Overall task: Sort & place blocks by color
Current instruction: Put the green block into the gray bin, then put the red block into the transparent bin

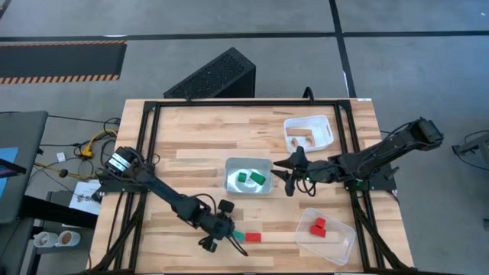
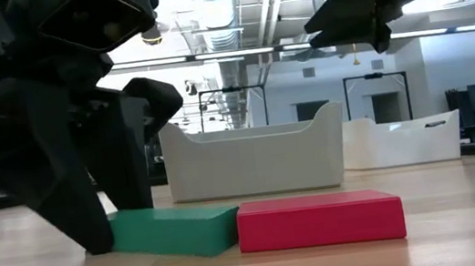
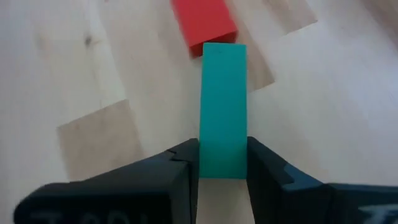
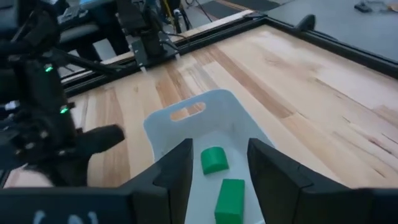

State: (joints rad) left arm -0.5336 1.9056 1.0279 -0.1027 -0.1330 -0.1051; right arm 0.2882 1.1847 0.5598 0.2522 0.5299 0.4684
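I'm working over the pale wooden table (image 1: 191, 164), with the white middle tray (image 1: 229, 183) already holding two green blocks (image 1: 249, 179). My left gripper (image 3: 222, 165) is down at the near edge, its fingers (image 3: 180, 168) closed against both sides of the long flat green block (image 3: 222, 106), which lies on the wood. Its long axis runs straight out from the fingers, its far end touching the flat red block (image 3: 202, 25). My right gripper (image 4: 217, 165) hangs above the middle tray, fingers apart and empty. The left arm is clearly nearer to lift it.
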